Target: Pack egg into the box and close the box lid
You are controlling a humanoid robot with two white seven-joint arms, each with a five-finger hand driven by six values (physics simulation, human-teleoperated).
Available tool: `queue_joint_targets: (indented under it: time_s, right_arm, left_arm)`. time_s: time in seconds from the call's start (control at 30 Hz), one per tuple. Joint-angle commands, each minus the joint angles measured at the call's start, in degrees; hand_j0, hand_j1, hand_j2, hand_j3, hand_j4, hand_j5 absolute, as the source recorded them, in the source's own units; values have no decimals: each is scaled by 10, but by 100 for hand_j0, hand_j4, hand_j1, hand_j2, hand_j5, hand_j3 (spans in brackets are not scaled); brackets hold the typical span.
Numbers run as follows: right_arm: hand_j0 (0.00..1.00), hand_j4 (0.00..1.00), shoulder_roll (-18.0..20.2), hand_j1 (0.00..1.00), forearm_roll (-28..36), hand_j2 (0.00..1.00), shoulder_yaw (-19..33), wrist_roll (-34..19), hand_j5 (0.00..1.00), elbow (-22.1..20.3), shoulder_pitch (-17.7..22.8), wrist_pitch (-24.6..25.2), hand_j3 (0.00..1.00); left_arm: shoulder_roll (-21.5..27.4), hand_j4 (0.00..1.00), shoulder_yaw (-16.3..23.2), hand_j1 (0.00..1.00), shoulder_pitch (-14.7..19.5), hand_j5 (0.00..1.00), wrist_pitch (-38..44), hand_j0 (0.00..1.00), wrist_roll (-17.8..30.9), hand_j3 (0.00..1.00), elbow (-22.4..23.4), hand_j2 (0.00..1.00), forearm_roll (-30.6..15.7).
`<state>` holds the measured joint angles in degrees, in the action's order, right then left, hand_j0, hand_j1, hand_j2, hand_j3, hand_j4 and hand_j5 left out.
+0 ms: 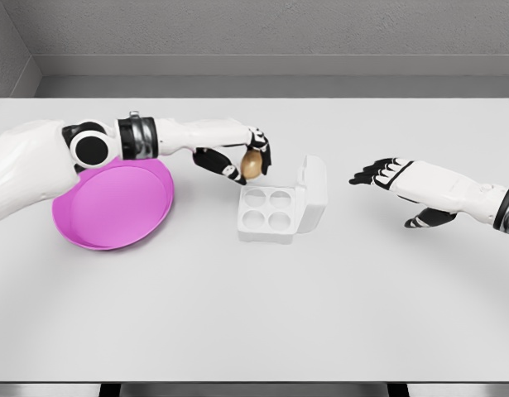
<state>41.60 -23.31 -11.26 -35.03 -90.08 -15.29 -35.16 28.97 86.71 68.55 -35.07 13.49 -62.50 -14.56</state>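
Egg (pixel 252 165) gripped in left hand (pixel 242 160), just beside open box (pixel 275 209); I see all cups empty. Right hand (pixel 385 173) spread, idle. Placing and lid (pixel 313 184) closing remain.

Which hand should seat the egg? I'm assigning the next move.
Left. The left hand already grips the egg beside the open box; the right hand hovers open, farther off.

one egg (pixel 252 165), one white box (pixel 275 217) with four cups, one pink plate (pixel 113 205), two hands.
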Motion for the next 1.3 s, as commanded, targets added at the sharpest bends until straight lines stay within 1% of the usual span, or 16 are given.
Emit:
queue_joint_targets:
  time_s: [0.0, 0.03, 0.1, 0.13, 0.2, 0.23, 0.3, 0.47, 0.53, 0.57, 0.73, 1.0, 1.17, 1.2, 1.23, 1.27]
  right_arm:
    - [100, 100, 1, 100, 4, 100, 0, 0, 100, 0, 0, 2, 100]
    - [100, 100, 1, 100, 4, 100, 0, 0, 100, 0, 0, 2, 100]
    - [100, 100, 1, 100, 4, 100, 0, 0, 100, 0, 0, 2, 100]
    - [100, 100, 1, 100, 4, 100, 0, 0, 100, 0, 0, 2, 100]
    - [100, 100, 1, 100, 4, 100, 0, 0, 100, 0, 0, 2, 100]
    - [100, 100, 1, 100, 4, 100, 0, 0, 100, 0, 0, 2, 100]
    - [100, 100, 1, 100, 4, 100, 0, 0, 100, -1, 1, 2, 100]
    - [100, 100, 1, 100, 4, 100, 0, 0, 100, -1, 1, 2, 100]
    - [100, 100, 1, 100, 4, 100, 0, 0, 100, -1, 1, 2, 100]
    - [100, 100, 1, 100, 4, 100, 0, 0, 100, 0, 1, 2, 100]
    - [100, 100, 0, 100, 4, 100, 0, 0, 100, -1, 1, 2, 100]
    - [100, 100, 0, 100, 4, 100, 0, 0, 100, -1, 1, 2, 100]
    - [100, 100, 0, 100, 3, 100, -1, 0, 100, -1, 2, 2, 100]
    - [100, 100, 0, 100, 3, 100, 0, 0, 100, -1, 2, 2, 100]
    - [100, 100, 0, 100, 3, 100, -1, 0, 100, -1, 2, 2, 100]
    - [100, 100, 0, 100, 3, 100, -1, 0, 100, -1, 3, 2, 100]
  left_arm:
    - [0, 42, 0, 42, 0, 42, 1, 42, 0, 42, -14, 42, -1]
    - [1, 42, -1, 42, -1, 42, 1, 42, -2, 42, -18, 42, 3]
    - [4, 41, -1, 41, -3, 41, 1, 41, -29, 41, -29, 41, 24]
    - [4, 41, -2, 41, -3, 41, 1, 41, -31, 41, -29, 41, 31]
    - [5, 41, -1, 41, -3, 41, 1, 41, -61, 41, -30, 41, 42]
    - [4, 41, 0, 41, -3, 41, 1, 41, -63, 41, -30, 41, 45]
    - [7, 41, 1, 41, -1, 41, 1, 41, -58, 41, -30, 41, 49]
    - [10, 41, 10, 41, 4, 41, 1, 41, -7, 41, -32, 41, 56]
    - [19, 41, 14, 41, 9, 41, 1, 41, 9, 41, -45, 41, 61]
    - [20, 41, 24, 41, 18, 41, 1, 41, 10, 41, -49, 41, 62]
    - [15, 41, 32, 41, 34, 41, 1, 41, 11, 41, -62, 41, 63]
    - [-1, 41, 38, 41, 39, 41, 1, 41, 11, 41, -67, 41, 62]
    - [-3, 41, 39, 41, 45, 41, 1, 41, 18, 41, -75, 41, 62]
    - [-3, 41, 42, 41, 45, 41, 1, 41, 19, 41, -75, 41, 62]
    - [-3, 41, 53, 41, 54, 41, 1, 41, 19, 41, -75, 41, 61]
    - [-4, 41, 56, 41, 56, 41, 1, 41, 19, 41, -75, 41, 61]
